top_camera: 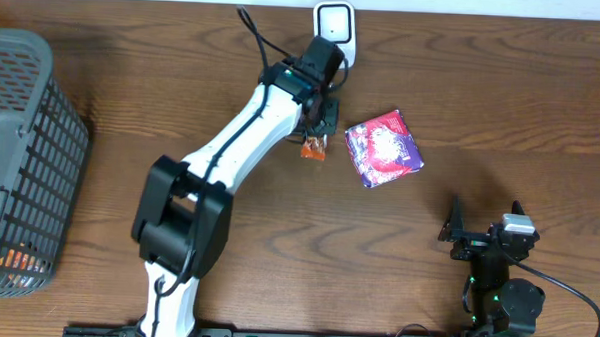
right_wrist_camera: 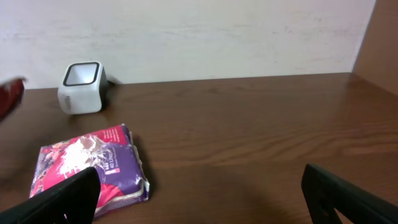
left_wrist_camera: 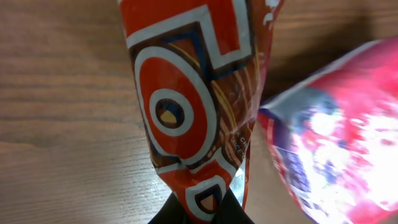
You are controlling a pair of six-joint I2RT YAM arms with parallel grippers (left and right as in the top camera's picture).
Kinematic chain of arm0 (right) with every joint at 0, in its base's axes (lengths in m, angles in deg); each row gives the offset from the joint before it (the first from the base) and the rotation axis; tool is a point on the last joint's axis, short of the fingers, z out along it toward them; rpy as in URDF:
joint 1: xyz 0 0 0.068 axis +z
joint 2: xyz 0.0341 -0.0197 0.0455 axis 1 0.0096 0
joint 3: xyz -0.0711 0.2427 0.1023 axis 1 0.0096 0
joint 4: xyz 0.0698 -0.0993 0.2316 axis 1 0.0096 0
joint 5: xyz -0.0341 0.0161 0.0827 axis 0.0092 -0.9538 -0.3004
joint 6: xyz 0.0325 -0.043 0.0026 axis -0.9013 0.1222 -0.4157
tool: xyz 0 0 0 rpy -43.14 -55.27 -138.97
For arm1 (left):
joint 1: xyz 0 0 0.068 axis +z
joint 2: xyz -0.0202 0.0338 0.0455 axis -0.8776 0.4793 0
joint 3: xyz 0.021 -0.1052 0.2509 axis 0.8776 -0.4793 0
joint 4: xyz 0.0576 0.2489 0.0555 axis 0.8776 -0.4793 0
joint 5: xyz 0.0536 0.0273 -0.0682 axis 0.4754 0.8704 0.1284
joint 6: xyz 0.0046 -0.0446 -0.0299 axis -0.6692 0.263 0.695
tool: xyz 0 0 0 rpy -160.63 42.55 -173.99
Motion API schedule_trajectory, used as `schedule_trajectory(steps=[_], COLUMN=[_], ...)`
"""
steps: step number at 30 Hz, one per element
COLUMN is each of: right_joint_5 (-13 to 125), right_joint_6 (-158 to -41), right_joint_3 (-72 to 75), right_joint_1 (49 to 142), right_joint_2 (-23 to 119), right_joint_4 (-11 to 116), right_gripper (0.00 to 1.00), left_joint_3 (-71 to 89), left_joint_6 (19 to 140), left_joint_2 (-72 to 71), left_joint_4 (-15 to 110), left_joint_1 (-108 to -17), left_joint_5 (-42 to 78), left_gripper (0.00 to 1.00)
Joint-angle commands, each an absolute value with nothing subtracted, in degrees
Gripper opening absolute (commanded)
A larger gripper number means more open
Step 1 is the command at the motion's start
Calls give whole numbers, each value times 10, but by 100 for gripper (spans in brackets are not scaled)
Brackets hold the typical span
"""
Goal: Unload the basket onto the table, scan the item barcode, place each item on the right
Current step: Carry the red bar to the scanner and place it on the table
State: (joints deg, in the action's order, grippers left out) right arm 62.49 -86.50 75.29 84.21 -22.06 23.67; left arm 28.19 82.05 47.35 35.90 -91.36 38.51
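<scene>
Closest to me, at the front right of the brown wooden tabletop (top_camera: 542, 107), the right tool (top_camera: 454, 234) has its two dark fingers spread fully apart and nothing is between them. Its own camera looks over bare wood between the fingers (right_wrist_camera: 62, 199).

A little farther, near the middle, lies the purple and pink glossy packet (top_camera: 383, 147). It is flat on the tabletop and well apart from the right tool. In the right wrist view one edge of it (right_wrist_camera: 93, 162) is a bit lifted and shows white.

Just beside it, on its left side, is the left tool (top_camera: 319, 129). The tool is closed and it pinches the orange-red foil packet (top_camera: 314, 147), the one with white rings and dark lines printed on it. In the left wrist view this packet (left_wrist_camera: 186, 106) fills the middle of the picture, coming out from the dark fingers (left_wrist_camera: 214, 211) at the bottom edge, with the purple packet (left_wrist_camera: 336, 143) blurred on the right. I cannot tell whether the held packet touches the wood.

Farthest, at the back edge of the tabletop near the pale wall, stands the white box-shaped scanner (top_camera: 334, 22) with a dark window. The left wrist partly covers it from above.

At the far left side sits the grey plastic lattice basket (top_camera: 41, 139).
</scene>
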Motion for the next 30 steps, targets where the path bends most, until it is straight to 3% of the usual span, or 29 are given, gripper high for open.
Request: schedule_trajectory(steps=[1, 2, 3, 6, 16, 18, 20, 28, 30], right_joint_5=[625, 625, 625, 625, 625, 625, 626, 625, 625], right_joint_6=[-871, -871, -871, -871, -871, -871, -871, -871, -871], right_joint_3=[754, 754, 754, 754, 754, 754, 754, 754, 754], right_joint_1=[840, 840, 840, 840, 840, 840, 840, 840, 840], right_joint_2=[-223, -223, -223, -223, -223, -223, -223, -223, -223], right_joint_4=[239, 239, 239, 239, 239, 239, 239, 239, 239], right_gripper=[99, 99, 99, 99, 99, 99, 99, 99, 99], left_joint_3=[281, 280, 280, 281, 326, 330, 332, 332, 332], left_joint_6=[849, 856, 857, 857, 827, 807, 783, 760, 766], left_joint_2=[488, 493, 495, 494, 409, 361, 305, 136, 121], left_joint_4=[358, 358, 358, 358, 323, 324, 328, 256, 246], left_joint_1=[-913, -914, -915, -917, -862, -834, -797, -583, -526], left_joint_5=[389, 380, 370, 365, 365, 365, 366, 454, 497], left_gripper=[17, 28, 31, 55, 56, 70, 77, 79, 91])
